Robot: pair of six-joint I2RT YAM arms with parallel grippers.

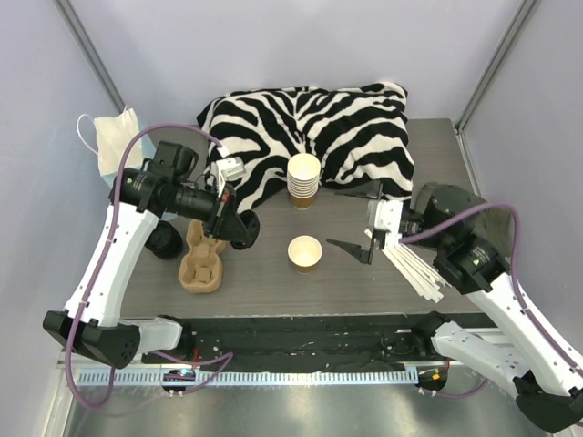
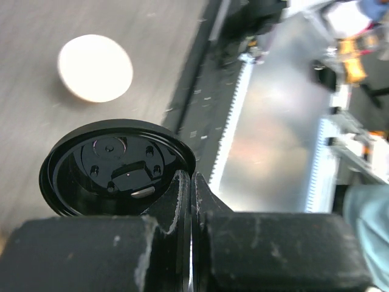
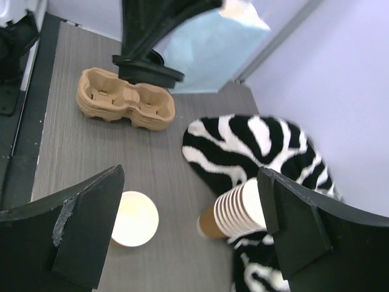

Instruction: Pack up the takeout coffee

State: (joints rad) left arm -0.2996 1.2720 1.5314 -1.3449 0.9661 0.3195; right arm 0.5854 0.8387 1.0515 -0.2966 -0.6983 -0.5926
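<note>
- One stack of paper cups (image 1: 303, 180) stands on the table (image 1: 273, 282); its nested rims are too tight to count with any certainty.
- One single paper cup (image 1: 304, 252), open-topped and with no lid, stands upright just in front of the stack, on the arms' side and apart from it.
- One black lid (image 2: 109, 164) is in plain view. It is off the table, to the left of the stack and slightly nearer the arms.
- One cardboard cup carrier (image 1: 202, 259) lies left of the stack and nearer the arms (two wells show).
- One zebra-striped cloth (image 1: 337, 127) is bunched behind the stack, with its near edge right at the stack's base.
- One white and light-blue paper bag stands well to the left of the stack.
- The left gripper (image 1: 239, 226) has its fingers pressed together on the rim of the black lid, which it holds tilted in the air.
- The right gripper (image 1: 357, 221) is to the right of the stack with its fingers spread wide apart. It holds nothing and touches nothing.
</note>
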